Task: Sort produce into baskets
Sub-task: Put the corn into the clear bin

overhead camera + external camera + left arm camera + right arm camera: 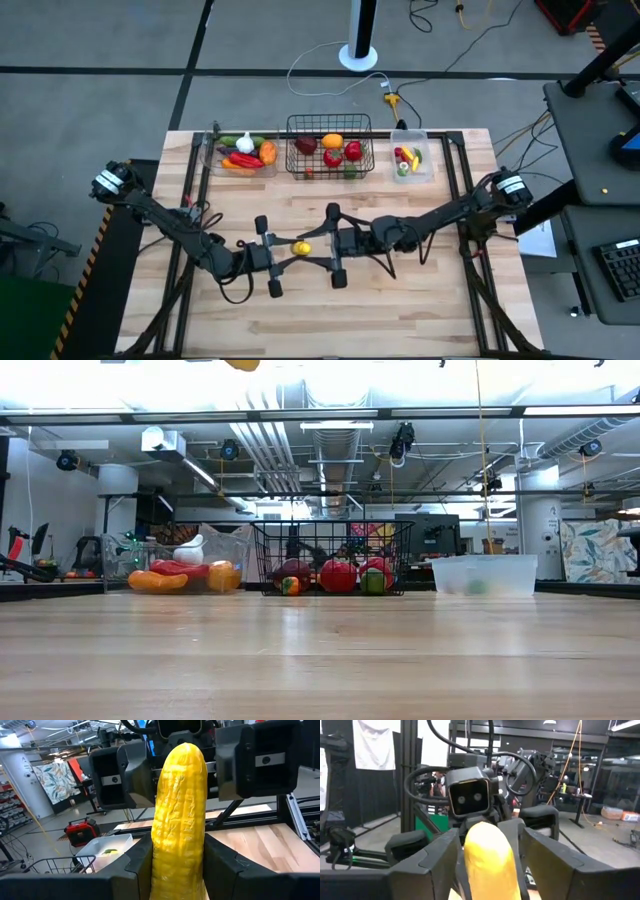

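Observation:
A yellow corn cob (300,247) is held in the air over the middle of the table, between my two grippers, which face each other. My left gripper (283,251) is shut on it. My right gripper (320,245) is open, with its fingers (122,775) standing on either side of the cob. The cob's lower edge shows at the top of the low view (243,363). The black wire basket (330,150), the wide clear bin (240,155) and the small clear bin (412,160) stand along the far edge, each holding produce. My left gripper pinches the upright corn cob between its two fingers (142,867). The fingers come level from the table's left and lie crosswise to the cob. The cob sticks up above the fingers, clear of the table.
The wide bin holds a garlic, a carrot, red peppers and an orange piece. The wire basket holds red, orange and green pieces. The small bin holds yellow, red and green pieces. Black frame rails (460,200) run along the table's left and right sides.

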`<state>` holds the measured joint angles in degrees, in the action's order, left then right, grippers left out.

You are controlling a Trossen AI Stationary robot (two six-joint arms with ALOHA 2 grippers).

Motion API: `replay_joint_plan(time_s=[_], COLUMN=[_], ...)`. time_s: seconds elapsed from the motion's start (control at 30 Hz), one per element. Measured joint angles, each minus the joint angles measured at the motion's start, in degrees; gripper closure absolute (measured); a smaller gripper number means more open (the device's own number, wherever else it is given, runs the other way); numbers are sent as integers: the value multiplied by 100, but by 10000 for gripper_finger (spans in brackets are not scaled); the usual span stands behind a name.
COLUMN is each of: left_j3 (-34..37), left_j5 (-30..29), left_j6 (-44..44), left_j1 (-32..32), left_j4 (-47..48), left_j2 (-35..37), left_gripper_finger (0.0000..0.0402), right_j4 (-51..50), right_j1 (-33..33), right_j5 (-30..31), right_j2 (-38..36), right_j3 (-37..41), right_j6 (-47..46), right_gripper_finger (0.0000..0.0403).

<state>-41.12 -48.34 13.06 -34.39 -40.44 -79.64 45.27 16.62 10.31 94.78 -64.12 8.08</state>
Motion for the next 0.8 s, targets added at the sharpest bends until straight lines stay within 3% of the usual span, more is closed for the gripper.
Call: replay_joint_plan(time_s=[0.13,0.3,0.43,0.57,0.67,0.8], left_j3=[0,0,0,-66,-279,-859], left_j5=[-108,-820,-1305,-1301,-1085,28], left_j6=[101,181,58,-400,-998,-2161], left_j1=[0,36,189,513,897,1740], left_j4=[11,340,834,1728,3004,5158], left_j2=[0,178,489,1006,1451,1815], left_gripper_finger=[286,286,286,286,286,286], right_j4=[-46,-200,-681,-2028,-3550,-5679], right_j1=[-17,-36,-37,-71,-116,-244], right_j5=[21,100,655,1497,1999,2163], right_j2=[-3,-227,-646,-1181,-1605,-2104], right_j3=[0,-21,-50,-90,-248,-458], right_j6=[-48,69,77,-283,-988,-2131], right_gripper_finger=[206,207,195,187,187,188])
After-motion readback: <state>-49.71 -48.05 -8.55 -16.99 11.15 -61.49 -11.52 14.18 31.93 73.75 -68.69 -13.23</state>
